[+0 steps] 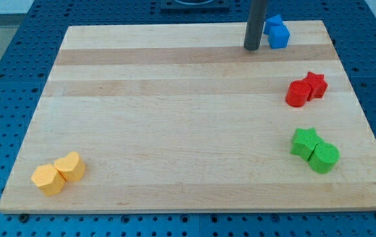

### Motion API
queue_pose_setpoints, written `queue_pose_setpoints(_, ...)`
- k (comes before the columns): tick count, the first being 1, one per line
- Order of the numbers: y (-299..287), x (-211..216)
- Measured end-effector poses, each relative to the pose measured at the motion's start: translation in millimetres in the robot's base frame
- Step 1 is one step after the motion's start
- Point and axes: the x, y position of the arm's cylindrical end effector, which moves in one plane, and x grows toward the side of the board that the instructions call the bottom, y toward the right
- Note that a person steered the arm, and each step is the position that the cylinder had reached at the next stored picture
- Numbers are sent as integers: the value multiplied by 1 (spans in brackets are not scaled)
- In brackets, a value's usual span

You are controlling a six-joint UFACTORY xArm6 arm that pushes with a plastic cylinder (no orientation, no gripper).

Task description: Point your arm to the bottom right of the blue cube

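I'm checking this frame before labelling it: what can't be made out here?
- Camera view: the blue cube hides the rear blue block's lower edge.
- Whether my tip touches either blue block cannot be told.
- The rod's upper end is cut off by the view's top.
- The red, green and yellow pairs overlap; hidden faces are unseen.
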Motion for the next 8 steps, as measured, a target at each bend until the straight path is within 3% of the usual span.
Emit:
queue_pose_setpoints(3,85,11)
queue_pose_setpoints(8,99,-11)
